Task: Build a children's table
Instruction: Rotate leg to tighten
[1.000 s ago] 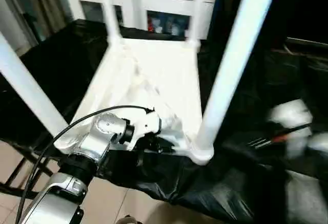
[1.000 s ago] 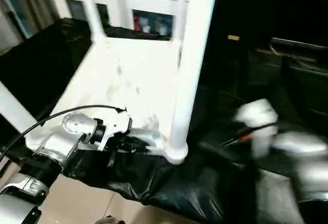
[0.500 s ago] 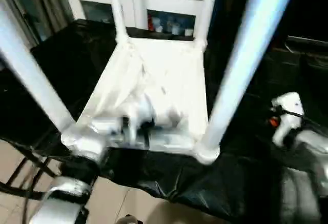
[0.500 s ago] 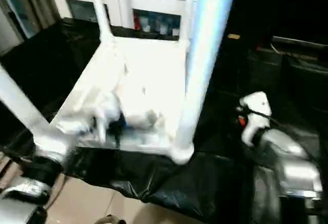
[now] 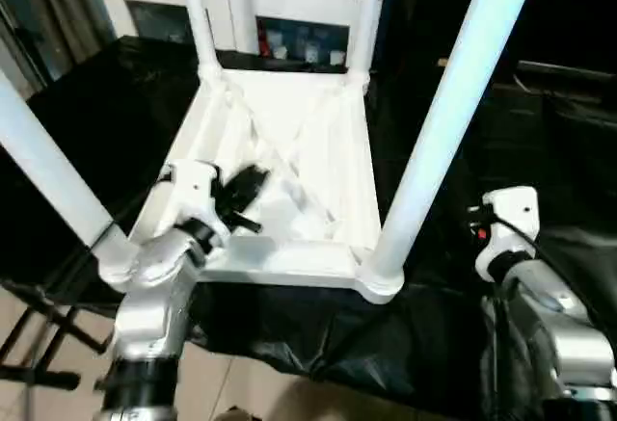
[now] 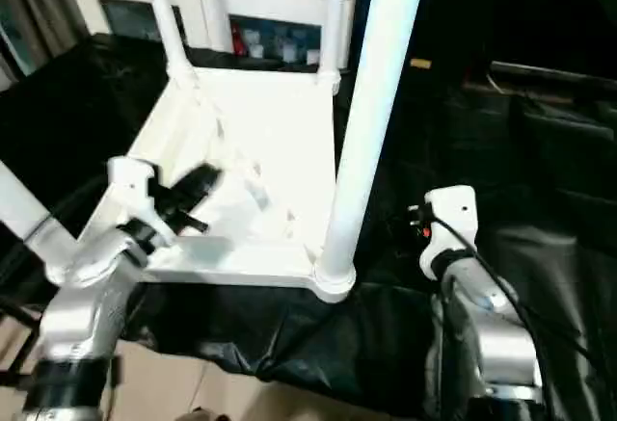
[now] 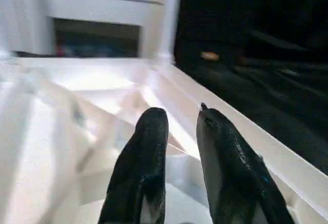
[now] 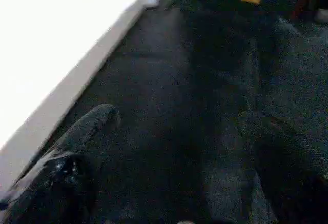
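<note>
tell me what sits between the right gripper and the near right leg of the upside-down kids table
Nothing sits there: between the right gripper and the near right leg lies bare black table cover, as the left eye view shows.

Left end effector (image 7: pixel 182 119) has released the tabletop (image 5: pixel 318 142).

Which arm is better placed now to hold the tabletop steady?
Probably the left. The left gripper hangs just over the tabletop, above its ribbed underside, fingers slightly apart and empty. The right gripper is open beside the tabletop, over the black cover.
</note>
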